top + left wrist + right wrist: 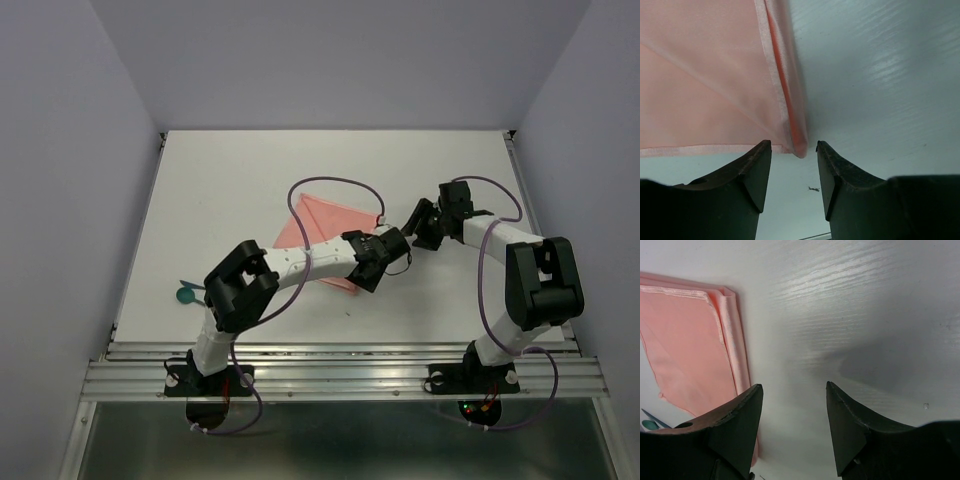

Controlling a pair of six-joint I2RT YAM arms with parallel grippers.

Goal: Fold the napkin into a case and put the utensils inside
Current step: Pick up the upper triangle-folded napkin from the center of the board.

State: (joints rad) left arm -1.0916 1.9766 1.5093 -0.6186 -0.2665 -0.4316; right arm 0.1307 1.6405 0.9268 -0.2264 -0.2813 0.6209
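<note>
Napkin (325, 225) mid-frame on surface (220, 190), partly folded, folding unfinished. Left hand (793, 147) part open, empty, at its corner. Right hand (794, 387) part open, empty, beside. Utensils (186, 293) lower left, not placed.

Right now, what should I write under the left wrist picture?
Open left gripper hovers at a corner of the folded pink napkin on the table.

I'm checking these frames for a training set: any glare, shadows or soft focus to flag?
Top external: even, diffuse light, sharp, faint shadows on the table. Left wrist: the napkin is close and slightly soft, its folded edge throwing a dim shadow. Right wrist: streaky glare on the table's grain, a broad grey shadow ahead of the right gripper.
</note>
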